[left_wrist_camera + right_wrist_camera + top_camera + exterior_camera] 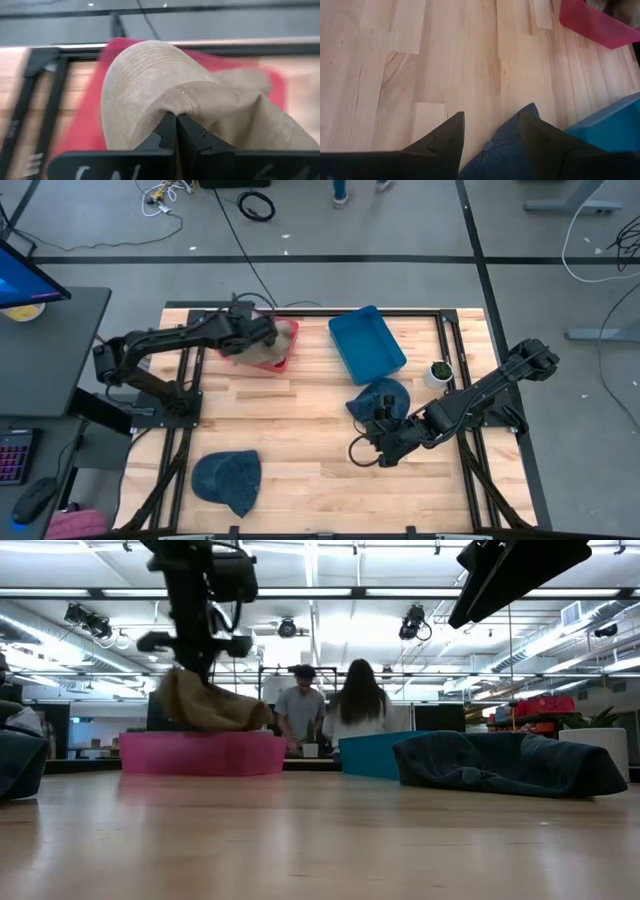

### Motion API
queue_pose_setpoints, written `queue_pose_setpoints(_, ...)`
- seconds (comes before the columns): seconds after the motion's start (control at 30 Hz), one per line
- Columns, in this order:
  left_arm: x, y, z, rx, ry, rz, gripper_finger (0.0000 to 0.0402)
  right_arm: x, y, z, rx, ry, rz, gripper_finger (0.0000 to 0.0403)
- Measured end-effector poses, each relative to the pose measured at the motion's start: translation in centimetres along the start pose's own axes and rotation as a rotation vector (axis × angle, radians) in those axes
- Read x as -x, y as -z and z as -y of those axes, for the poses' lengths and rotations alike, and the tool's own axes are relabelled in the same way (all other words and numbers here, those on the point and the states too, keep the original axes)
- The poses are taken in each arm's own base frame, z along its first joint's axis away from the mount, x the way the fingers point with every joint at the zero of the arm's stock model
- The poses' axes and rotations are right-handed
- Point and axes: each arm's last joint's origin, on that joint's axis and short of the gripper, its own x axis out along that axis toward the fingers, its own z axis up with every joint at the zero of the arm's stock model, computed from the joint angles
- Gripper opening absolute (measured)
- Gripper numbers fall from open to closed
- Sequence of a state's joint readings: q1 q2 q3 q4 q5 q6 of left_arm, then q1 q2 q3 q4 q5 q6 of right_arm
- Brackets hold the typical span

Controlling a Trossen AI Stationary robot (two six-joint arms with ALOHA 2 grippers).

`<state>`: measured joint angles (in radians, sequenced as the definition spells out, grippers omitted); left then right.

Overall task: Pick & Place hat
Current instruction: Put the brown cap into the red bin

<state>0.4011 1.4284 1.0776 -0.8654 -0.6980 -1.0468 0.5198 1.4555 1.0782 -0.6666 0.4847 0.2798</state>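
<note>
left tool (176, 131) pinched shut on tan hat (165, 90), hanging it right over the red bin (283, 360), so drop is straight down. right tool (490, 135) part open above the denim hat (382, 398) beside the blue bin (366, 342) on the bench (300, 440)

Grey floor (420, 240) strewn with cables (256, 205) (two people (322, 715) stand beyond).

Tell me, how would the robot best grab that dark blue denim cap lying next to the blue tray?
Probably by pinching the soft crown of the dark blue denim cap from above. It lies slumped on the wooden table, and the right gripper hangs open over its top button, the blue tray beside it.
</note>
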Motion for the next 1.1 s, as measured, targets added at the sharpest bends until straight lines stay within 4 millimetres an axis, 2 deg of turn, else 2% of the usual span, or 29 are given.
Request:
queue_pose_setpoints(0.1,-1.0,0.1,1.7,0.094,0.085,0.027,0.0006,0.0,0.0,0.0,0.000,0.000,0.000,0.0194)
queue_pose_setpoints(0.2,-2.3,0.6,2.7,0.094,0.110,-0.005,0.0011,0.0,0.0,0.0,0.000,0.000,0.000,0.0194)
queue_pose_setpoints(0.4,-5.0,1.7,2.1,0.114,-0.058,-0.083,0.0014,0.0,0.0,0.0,0.001,-0.006,-0.004,0.0194)
queue_pose_setpoints(0.6,-5.9,2.4,2.1,0.049,-0.103,-0.131,0.0016,0.0,0.1,0.0,0.012,-0.005,-0.010,0.0194)
queue_pose_setpoints(0.77,-5.7,1.9,2.0,-0.028,-0.076,-0.148,0.0029,0.0,0.2,0.0,0.016,-0.002,-0.018,0.0194)
queue_pose_setpoints(1.1,-1.9,-1.3,2.7,-0.267,0.049,-0.081,0.0108,-0.4,0.8,0.0,0.021,0.004,-0.040,0.0194)
